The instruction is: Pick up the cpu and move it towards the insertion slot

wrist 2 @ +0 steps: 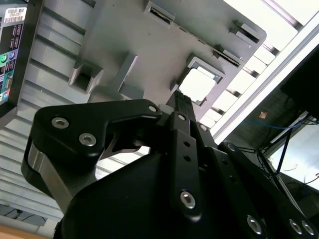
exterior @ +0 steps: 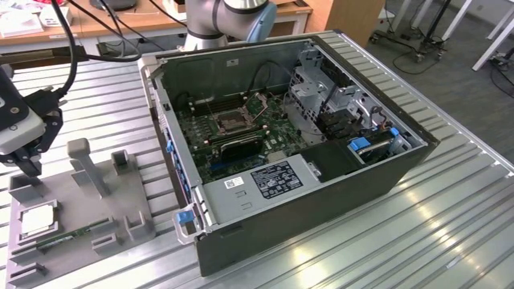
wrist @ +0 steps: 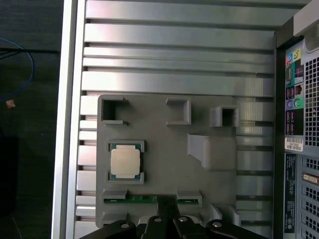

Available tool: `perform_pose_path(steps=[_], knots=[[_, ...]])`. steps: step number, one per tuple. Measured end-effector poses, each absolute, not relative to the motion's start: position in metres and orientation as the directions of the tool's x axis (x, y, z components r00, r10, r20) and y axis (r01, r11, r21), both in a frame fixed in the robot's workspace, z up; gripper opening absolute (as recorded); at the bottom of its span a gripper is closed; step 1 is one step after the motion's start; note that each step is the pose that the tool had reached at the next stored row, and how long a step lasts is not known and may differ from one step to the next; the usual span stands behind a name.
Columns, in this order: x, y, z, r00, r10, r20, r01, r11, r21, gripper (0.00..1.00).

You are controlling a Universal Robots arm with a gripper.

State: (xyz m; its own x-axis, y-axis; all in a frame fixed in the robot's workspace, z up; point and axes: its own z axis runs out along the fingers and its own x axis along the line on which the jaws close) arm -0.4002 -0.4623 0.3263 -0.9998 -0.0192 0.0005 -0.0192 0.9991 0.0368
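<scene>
The cpu [exterior: 36, 221] lies flat in a square recess of the grey fixture plate [exterior: 105, 211], at the exterior view's left; its silvery top shows in both wrist views [wrist: 125, 163] [wrist 2: 198, 84]. My gripper [exterior: 30, 171] hangs above the fixture's far corner, a little beyond the cpu and not touching it. In the first wrist view the gripper [wrist: 165, 201] has its black fingers closed together with nothing between them, over the green memory stick [wrist: 141, 199]. The insertion slot [exterior: 231, 122] sits on the motherboard inside the open computer case [exterior: 321, 198].
The grey fixture carries upright posts [exterior: 84, 162] and small blocks near the cpu. The case's side wall [exterior: 173, 156] rises between the fixture and the motherboard. Drive cages [exterior: 321, 90] and cables crowd the case's far side. The ribbed metal table [exterior: 401, 241] lies all around.
</scene>
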Motion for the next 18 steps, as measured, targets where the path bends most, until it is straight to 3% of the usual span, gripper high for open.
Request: perform_pose_path(steps=[18], knots=[[-0.402, -0.4659, 0.3227, -1.0, -0.019, 0.001, -0.019, 0.999, 0.036, 0.11]])
